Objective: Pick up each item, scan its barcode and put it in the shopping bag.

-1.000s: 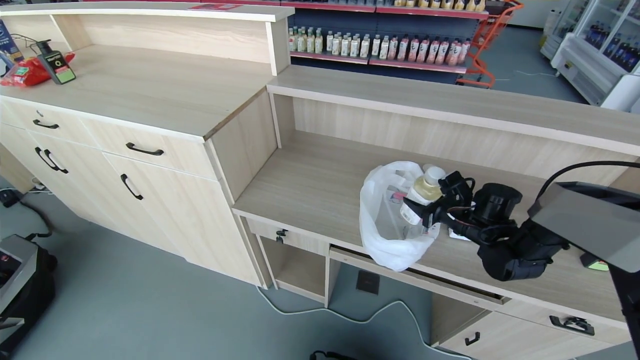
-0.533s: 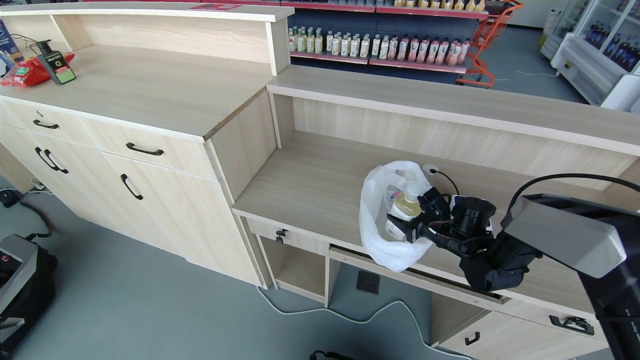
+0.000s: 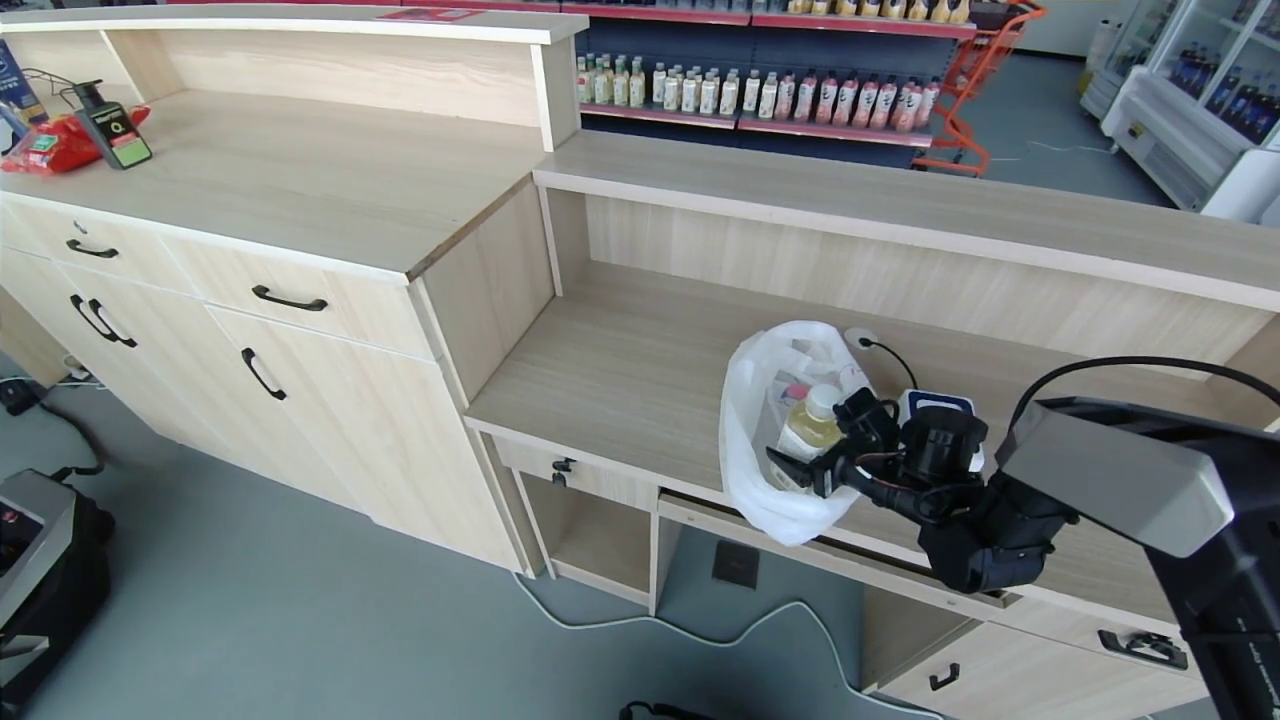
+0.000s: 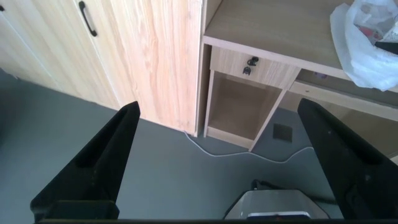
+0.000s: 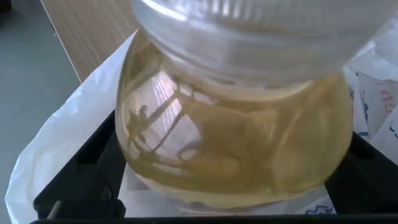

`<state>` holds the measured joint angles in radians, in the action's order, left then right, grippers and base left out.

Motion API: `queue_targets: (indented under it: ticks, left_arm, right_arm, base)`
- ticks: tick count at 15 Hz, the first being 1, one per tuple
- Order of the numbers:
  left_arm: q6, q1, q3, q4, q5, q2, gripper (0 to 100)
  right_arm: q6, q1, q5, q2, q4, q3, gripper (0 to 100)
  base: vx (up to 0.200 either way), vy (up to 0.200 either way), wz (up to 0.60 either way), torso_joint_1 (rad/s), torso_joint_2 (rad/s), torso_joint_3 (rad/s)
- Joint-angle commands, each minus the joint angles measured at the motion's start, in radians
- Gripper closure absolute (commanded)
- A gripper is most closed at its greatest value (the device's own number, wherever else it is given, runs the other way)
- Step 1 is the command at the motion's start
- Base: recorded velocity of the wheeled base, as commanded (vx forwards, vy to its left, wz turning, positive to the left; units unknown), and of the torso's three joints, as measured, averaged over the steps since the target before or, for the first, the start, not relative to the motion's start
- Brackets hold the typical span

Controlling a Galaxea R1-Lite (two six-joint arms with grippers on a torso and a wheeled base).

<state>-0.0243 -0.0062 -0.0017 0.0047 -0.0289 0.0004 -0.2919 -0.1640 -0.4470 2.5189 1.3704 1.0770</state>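
Note:
A clear bottle of yellow drink with a white cap stands upright inside the white plastic shopping bag on the lower counter shelf. My right gripper is opening around the bottle, one finger on each side, down in the bag's mouth. In the right wrist view the bottle sits close between the dark fingers, with the bag behind it. Other packaged items lie in the bag under the bottle. My left gripper hangs open over the grey floor, beside the counter front, with the bag far off.
A blue and white scanner with a black cable sits just behind my right wrist. On the higher counter at far left are a payment stand and a red packet. Drawers and an open cubby lie below the shelf.
My right gripper has carried the bottle leftward and down into the bag's mouth; the scanner it covered now shows behind the wrist.

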Motion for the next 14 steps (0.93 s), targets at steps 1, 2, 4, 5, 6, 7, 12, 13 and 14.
queue_targets:
  ticks: [1, 2, 4, 5, 6, 7, 12, 13, 14]
  left_arm:
    - [0.0, 0.0, 0.0, 0.0, 0.0, 0.0, 0]
    - [0.0, 0.0, 0.0, 0.0, 0.0, 0.0, 0]
    - [0.0, 0.0, 0.0, 0.0, 0.0, 0.0, 0]
    - [0.0, 0.0, 0.0, 0.0, 0.0, 0.0, 0]
    - [0.0, 0.0, 0.0, 0.0, 0.0, 0.0, 0]
    - [0.0, 0.0, 0.0, 0.0, 0.0, 0.0, 0]
    - [0.0, 0.0, 0.0, 0.0, 0.0, 0.0, 0]
    - [0.0, 0.0, 0.0, 0.0, 0.0, 0.0, 0]
    - [0.0, 0.0, 0.0, 0.0, 0.0, 0.0, 0]
  right_arm:
    - [0.008, 0.001, -0.001, -0.048, -0.005, -0.002, 0]
    - [0.017, 0.005, -0.001, -0.092, -0.01, -0.009, 0]
    - [0.037, 0.012, -0.001, -0.239, -0.06, -0.114, 0]
    - [0.034, 0.023, -0.002, -0.302, -0.085, -0.167, 0]
    - [0.036, 0.038, -0.002, -0.391, -0.113, -0.243, 0]
    - [0.039, 0.054, -0.006, -0.465, -0.14, -0.305, 0]
    - [-0.055, 0.288, -0.001, -0.835, -0.188, -0.632, 0]
    - [-0.112, 0.386, 0.002, -0.884, -0.232, -0.648, 0]
    - [-0.139, 0.494, 0.005, -0.905, -0.286, -0.629, 0]
  base:
    - [0.0, 0.0, 0.0, 0.0, 0.0, 0.0]
    - [0.0, 0.0, 0.0, 0.0, 0.0, 0.0]
    - [0.0, 0.0, 0.0, 0.0, 0.0, 0.0]
    - [0.0, 0.0, 0.0, 0.0, 0.0, 0.0]
    - [0.0, 0.0, 0.0, 0.0, 0.0, 0.0]
    - [0.0, 0.0, 0.0, 0.0, 0.0, 0.0]
    - [0.0, 0.0, 0.0, 0.0, 0.0, 0.0]
    - [0.0, 0.0, 0.0, 0.0, 0.0, 0.0]
    - [0.0, 0.0, -0.6, 0.002, 0.0, 0.007]
